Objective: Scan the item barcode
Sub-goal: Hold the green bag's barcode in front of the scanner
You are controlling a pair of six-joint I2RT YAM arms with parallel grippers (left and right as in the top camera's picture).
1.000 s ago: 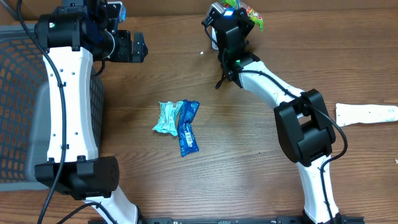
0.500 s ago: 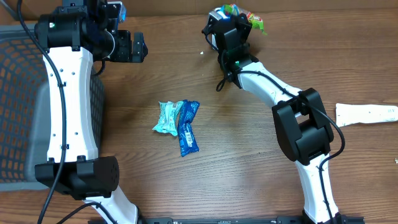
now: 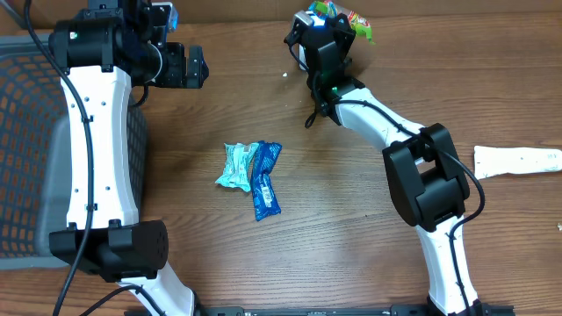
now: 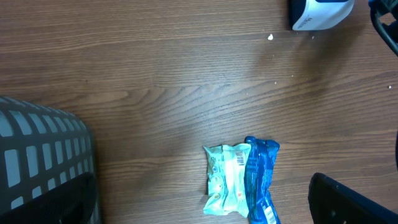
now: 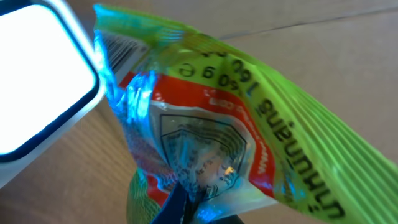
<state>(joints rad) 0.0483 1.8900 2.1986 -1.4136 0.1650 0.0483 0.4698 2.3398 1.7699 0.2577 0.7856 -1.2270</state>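
The green snack packet (image 3: 352, 18) is at the top of the overhead frame, a little right of centre, pinched in the right gripper (image 3: 330, 30), whose jaws are closed tight on it. In the right wrist view the packet (image 5: 205, 124) fills most of the frame: a crinkled green wrapper with a red panel and a shiny clear patch, gripped at its lower edge by a dark finger (image 5: 177, 208). A strip of barcode lines shows at its upper left corner, just beside the glowing white window of the scanner (image 5: 37, 81). I cannot tell whether the two are touching.

From overhead the scanner (image 3: 304, 21) sits just left of the packet, partly covered by the gripper. It also shows as a white block at the top right of the left wrist view (image 4: 320, 12).

In the middle of the wooden table (image 3: 351, 246) lie two more packets, side by side and touching: a pale teal one (image 3: 235, 165) on the left and a blue one (image 3: 264, 180) on the right, well apart from the scanner. The left wrist camera shows both near its bottom edge, the teal packet (image 4: 227, 177) with a small barcode facing up.

The left gripper (image 3: 188, 66) is in the upper left of the overhead frame, jaws spread wide and holding nothing. A dark mesh basket (image 3: 26, 132) takes up the left edge. A white paper strip (image 3: 518, 159) lies at the right edge.
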